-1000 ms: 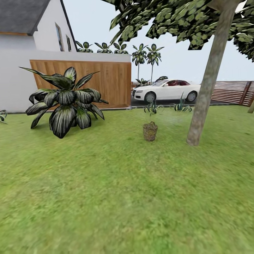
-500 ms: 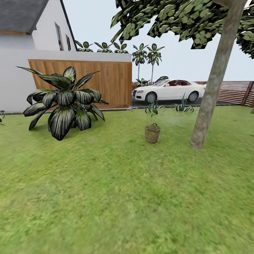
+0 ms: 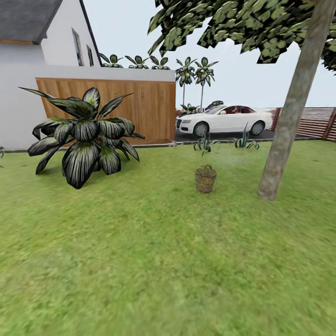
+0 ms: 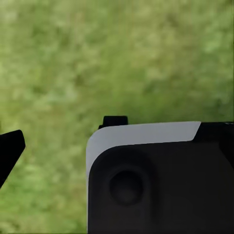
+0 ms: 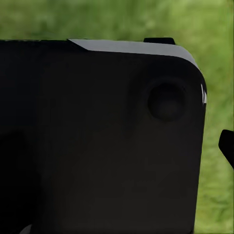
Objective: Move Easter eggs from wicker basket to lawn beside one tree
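The wicker basket (image 3: 206,179) stands upright on the lawn (image 3: 154,261), several metres ahead and slightly right of centre in the head view. The Easter eggs are hidden behind its woven wall at this distance. A tree (image 3: 289,121) with a grey-brown trunk rises just right of the basket, its leafy canopy overhead. In the left wrist view one black fingertip (image 4: 10,148) of my left gripper (image 4: 117,153) hangs over grass at the picture's edge. The right gripper (image 5: 117,146) shows one fingertip (image 5: 227,146) at the opposite edge. Both look open and hold nothing.
A large dark-leaved plant (image 3: 84,133) sits at the left. A wooden fence (image 3: 135,109), a white house (image 3: 28,56) and a white car (image 3: 224,120) lie behind. Two small spiky plants (image 3: 205,143) grow beyond the basket. Slatted fencing (image 3: 317,122) closes the right.
The whole head view has shifted: the camera has moved closer, so the basket and the trunk sit a little lower, larger and further right. Nothing in the garden has moved.
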Controlling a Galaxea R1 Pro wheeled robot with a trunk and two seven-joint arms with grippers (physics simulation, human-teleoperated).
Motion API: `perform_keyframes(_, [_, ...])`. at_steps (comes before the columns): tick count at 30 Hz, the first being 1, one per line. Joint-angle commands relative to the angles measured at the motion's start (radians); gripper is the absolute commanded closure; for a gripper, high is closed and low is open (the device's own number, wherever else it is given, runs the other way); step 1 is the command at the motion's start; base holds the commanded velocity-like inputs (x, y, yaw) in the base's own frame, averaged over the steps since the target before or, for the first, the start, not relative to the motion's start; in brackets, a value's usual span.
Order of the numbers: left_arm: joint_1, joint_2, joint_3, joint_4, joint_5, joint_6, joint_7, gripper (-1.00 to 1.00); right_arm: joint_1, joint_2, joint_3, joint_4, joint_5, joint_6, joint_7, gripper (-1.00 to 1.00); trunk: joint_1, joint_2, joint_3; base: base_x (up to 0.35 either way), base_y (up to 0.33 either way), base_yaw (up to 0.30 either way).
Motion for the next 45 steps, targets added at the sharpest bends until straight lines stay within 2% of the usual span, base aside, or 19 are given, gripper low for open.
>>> perform_keyframes(1, [-0.001,0.0,0.0,0.001,0.0,-0.003,-0.001,-1.0,0.0,0.001,0.001,-0.001,0.002,-0.003,0.001,-1.0,0.001,0.0,-0.001,0.307,0.124,0.0])
perform_keyframes(16, [-0.001,0.0,-0.001,0.002,0.0,-0.003,-0.002,-1.0,0.0,0.017,0.008,-0.018,-0.002,-0.006,0.002,-1.0,0.001,0.0,-0.004,0.307,0.125,0.0])
perform_keyframes(32, [-0.001,0.0,-0.001,0.002,0.0,-0.003,-0.001,-1.0,0.0,0.019,0.001,-0.014,-0.005,-0.083,0.002,-1.0,0.001,0.0,-0.004,0.306,0.132,-0.001])
perform_keyframes(45, [-0.001,0.0,-0.001,0.002,0.0,-0.003,-0.002,-1.0,0.0,0.02,0.001,-0.014,-0.005,-0.087,0.002,-1.0,0.001,0.0,-0.01,0.293,0.177,-0.166])
